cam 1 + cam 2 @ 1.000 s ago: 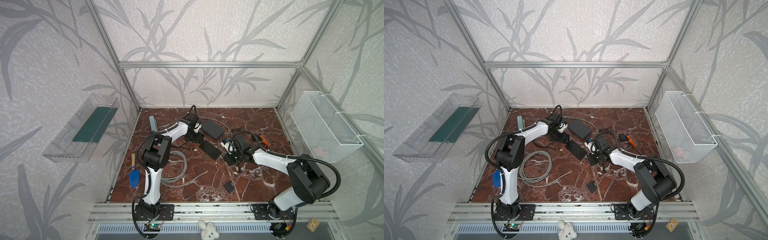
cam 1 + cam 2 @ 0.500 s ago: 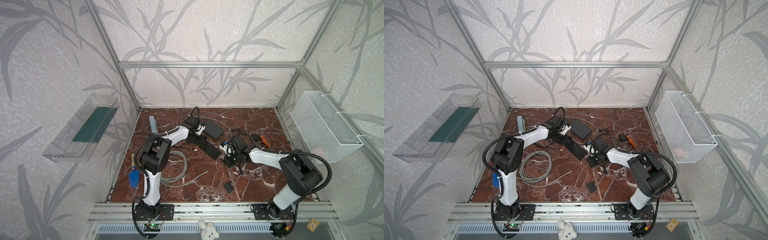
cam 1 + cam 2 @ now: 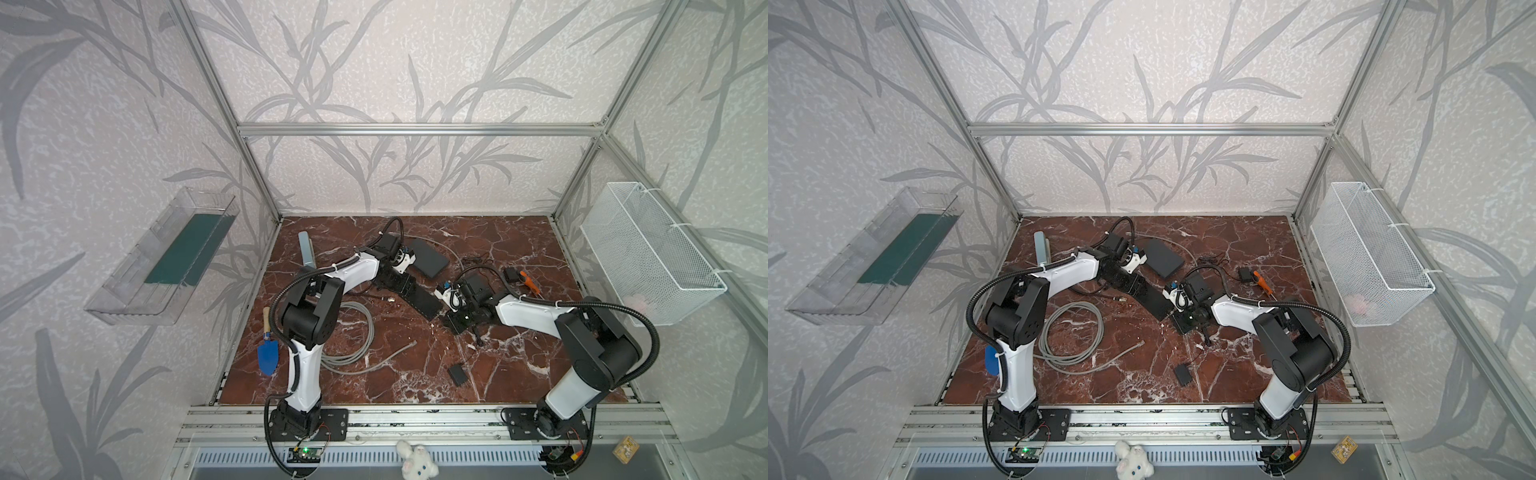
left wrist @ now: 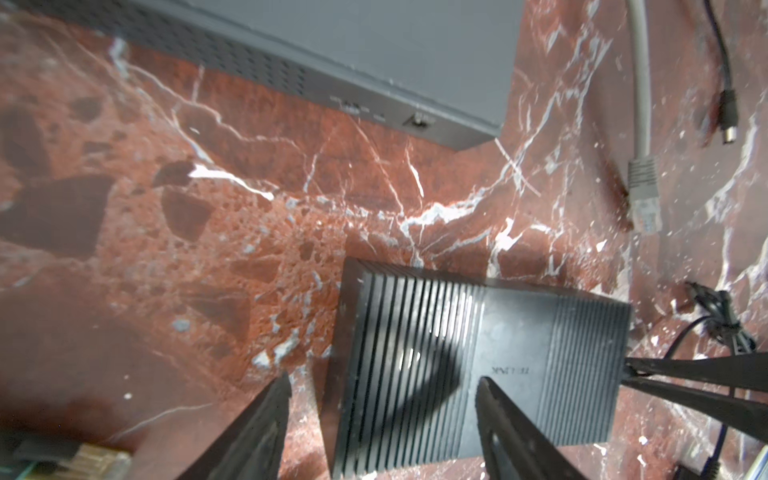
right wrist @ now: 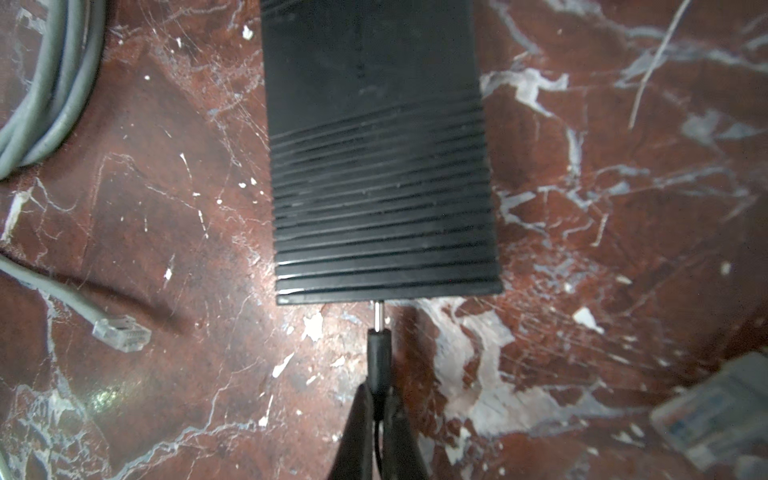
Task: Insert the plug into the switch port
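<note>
Worktop [image 3: 498, 374]: red marble.
Grey cable coil [image 5: 62, 83]: 8 o'clock of the switch.
Left jaws: apart over the switch's 10 o'clock end, gripping nothing.
Switch [image 3: 426, 300]: black, ribbed, flat, mid-worktop.
Plug [image 5: 379, 359]: metal tip meets the switch's 4 o'clock end face.
Right jaws: clamped on the plug.

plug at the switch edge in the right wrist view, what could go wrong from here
1. The right gripper pinches the plug only at its rear, with the bare pin just meeting the edge of the switch. An off-axis push might tilt or bend it.
2. The left gripper is at the switch's other end with jaws apart, not clamped, so the switch could slide on the marble table when pushed.
</note>
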